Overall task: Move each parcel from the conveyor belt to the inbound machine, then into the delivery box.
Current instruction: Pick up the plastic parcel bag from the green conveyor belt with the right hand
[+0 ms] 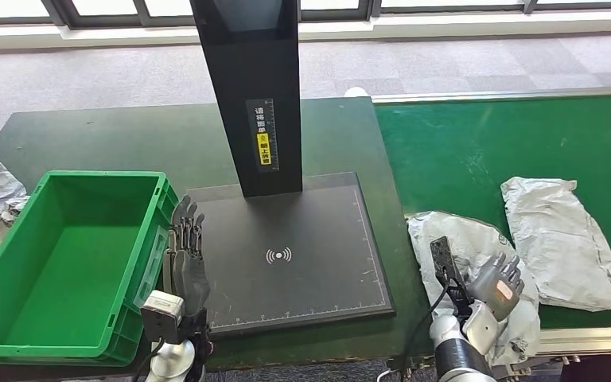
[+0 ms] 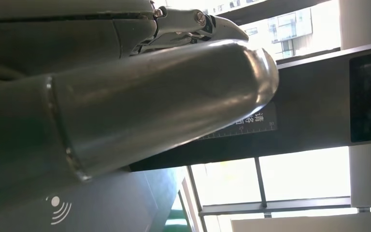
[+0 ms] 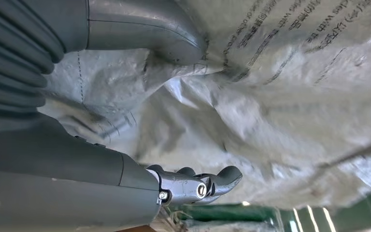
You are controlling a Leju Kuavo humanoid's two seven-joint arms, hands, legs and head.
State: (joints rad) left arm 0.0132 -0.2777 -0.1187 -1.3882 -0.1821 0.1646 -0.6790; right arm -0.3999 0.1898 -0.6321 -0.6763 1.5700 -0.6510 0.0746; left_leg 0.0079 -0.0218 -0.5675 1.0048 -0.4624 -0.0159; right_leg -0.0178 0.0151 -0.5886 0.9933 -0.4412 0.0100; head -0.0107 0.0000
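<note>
Crumpled grey plastic mailer parcel (image 1: 477,263) lies on green conveyor belt (image 1: 477,151) at near edge, right hand (image 1: 500,280) open over it, not gripping it. Second grey plastic parcel (image 1: 561,239) just beside it. Left hand (image 1: 187,255) empty, fingers extended, over black scanner platform (image 1: 294,255) edge, beside green plastic crate (image 1: 64,263).

Near parcel (image 1: 477,247): crinkled grey plastic film, slight sheen, printed text. Far-right parcel (image 1: 561,239): same. Conveyor belt (image 1: 477,143): matt green, probably rubber. Delivery box (image 1: 16,247): smooth glossy green plastic. Inbound machine (image 1: 302,239): matt black plate, glossy column.
</note>
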